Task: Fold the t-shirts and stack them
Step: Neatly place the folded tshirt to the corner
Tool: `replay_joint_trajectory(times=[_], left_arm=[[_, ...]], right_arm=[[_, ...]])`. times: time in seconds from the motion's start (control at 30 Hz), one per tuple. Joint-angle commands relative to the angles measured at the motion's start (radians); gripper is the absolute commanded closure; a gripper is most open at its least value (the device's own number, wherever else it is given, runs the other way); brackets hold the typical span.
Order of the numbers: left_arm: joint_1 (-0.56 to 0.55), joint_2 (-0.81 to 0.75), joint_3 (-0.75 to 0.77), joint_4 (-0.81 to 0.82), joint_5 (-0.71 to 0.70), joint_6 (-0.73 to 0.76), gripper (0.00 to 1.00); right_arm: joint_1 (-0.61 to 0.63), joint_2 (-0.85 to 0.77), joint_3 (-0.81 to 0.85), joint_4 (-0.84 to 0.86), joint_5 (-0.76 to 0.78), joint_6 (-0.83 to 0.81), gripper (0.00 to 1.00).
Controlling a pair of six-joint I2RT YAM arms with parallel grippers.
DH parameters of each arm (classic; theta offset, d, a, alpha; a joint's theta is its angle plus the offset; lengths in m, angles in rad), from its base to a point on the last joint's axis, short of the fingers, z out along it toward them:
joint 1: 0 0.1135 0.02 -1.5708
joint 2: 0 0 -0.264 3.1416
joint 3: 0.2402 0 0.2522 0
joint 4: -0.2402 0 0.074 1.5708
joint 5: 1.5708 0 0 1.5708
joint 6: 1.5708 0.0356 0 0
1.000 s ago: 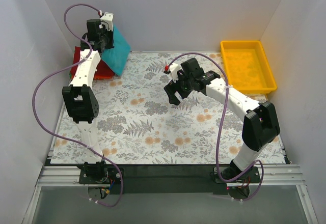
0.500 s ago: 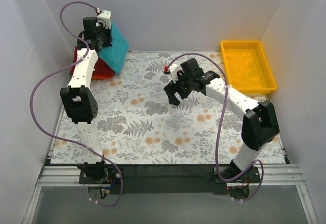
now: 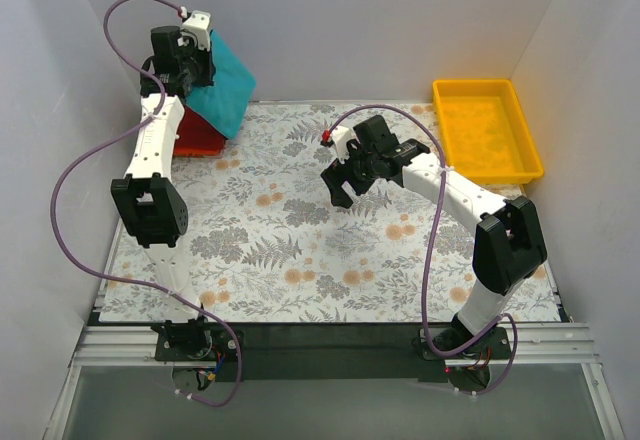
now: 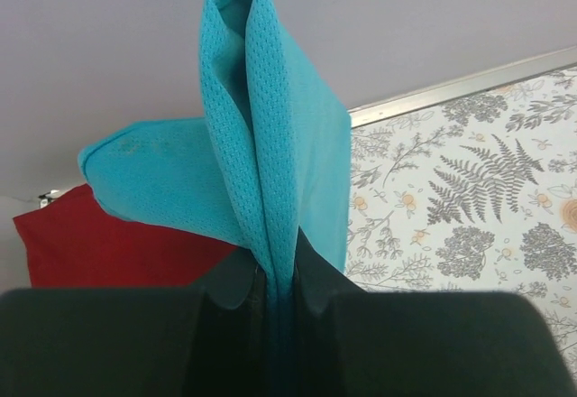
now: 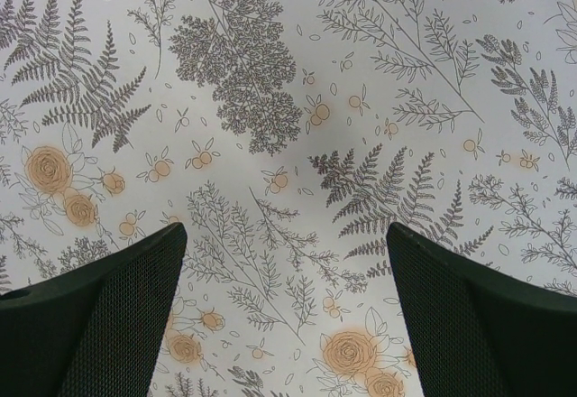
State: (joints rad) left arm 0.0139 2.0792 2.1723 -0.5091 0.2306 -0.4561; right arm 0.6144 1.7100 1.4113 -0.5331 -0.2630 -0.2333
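One teal-blue mesh cloth t-shirt (image 4: 270, 144) is pinched folded in the left gripper (image 4: 270, 293), raised above the folded dark red shirt (image 3: 200, 132); the right gripper (image 5: 287, 311) is held spread, empty, so stacking remains

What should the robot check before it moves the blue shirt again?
1. Left pincer shut on the blue shirt: ok, cloth is pinched between the fingers.
2. Shirt lifted off the table: ok at the grip; its lower edge cannot tell.
3. Red shirt lying flat at the far left corner: ok, partly hidden by the blue one.
4. Right pincer open and holding nothing: ok, only the floral cover shows between its fingers.
5. Right arm well apart from the left: ok.
6. Blue shirt laid neatly: not ok, it hangs bunched.
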Motion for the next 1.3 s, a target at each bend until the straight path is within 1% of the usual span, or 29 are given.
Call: replay_joint_trajectory(times=[0.0,0.27,0.37,0.57,0.67,0.77,1.0,1.07,1.1,1.13,1.17,1.2,1.23,1.27], left_arm=[[0.038,-0.084,0.018,-0.002,0.021,0.020,1.00],[0.081,-0.032,-0.008,0.012,0.045,0.050,1.00],[0.096,0.005,0.009,0.003,0.061,0.063,1.00],[0.122,0.061,0.046,0.014,0.042,0.102,1.00],[0.133,0.102,0.081,0.000,0.056,0.143,1.00],[0.156,0.117,0.083,0.018,0.085,0.171,1.00],[0.205,0.182,0.112,0.027,0.095,0.221,0.99],[0.222,0.200,0.110,0.035,0.082,0.223,0.89],[0.230,0.206,0.112,0.041,0.073,0.221,0.80],[0.247,0.216,0.127,0.041,0.066,0.223,0.78],[0.257,0.232,0.138,0.040,0.059,0.226,0.74],[0.268,0.240,0.148,0.043,0.034,0.227,0.60],[0.294,0.246,0.174,0.046,0.024,0.226,0.51],[0.307,0.254,0.193,0.043,0.021,0.223,0.45]], right_arm=[[-0.005,0.013,0.044,-0.013,-0.016,0.014,0.02],[-0.005,0.030,0.054,-0.018,-0.024,0.019,0.02],[-0.005,0.037,0.055,-0.018,-0.019,0.020,0.02],[-0.005,0.043,0.054,-0.016,-0.019,0.022,0.02],[-0.005,0.046,0.049,-0.018,-0.019,0.020,0.02],[-0.005,0.048,0.046,-0.018,-0.019,0.022,0.02],[-0.005,0.060,0.049,-0.024,-0.021,0.022,0.02],[-0.005,0.065,0.054,-0.025,-0.024,0.020,0.02],[-0.005,0.068,0.057,-0.028,-0.025,0.020,0.02],[-0.005,0.068,0.060,-0.030,-0.025,0.020,0.02],[-0.007,0.069,0.061,-0.033,-0.025,0.020,0.02],[-0.005,0.071,0.064,-0.034,-0.024,0.019,0.02],[-0.005,0.069,0.064,-0.036,-0.022,0.019,0.02],[-0.007,0.068,0.064,-0.036,-0.018,0.019,0.02]])
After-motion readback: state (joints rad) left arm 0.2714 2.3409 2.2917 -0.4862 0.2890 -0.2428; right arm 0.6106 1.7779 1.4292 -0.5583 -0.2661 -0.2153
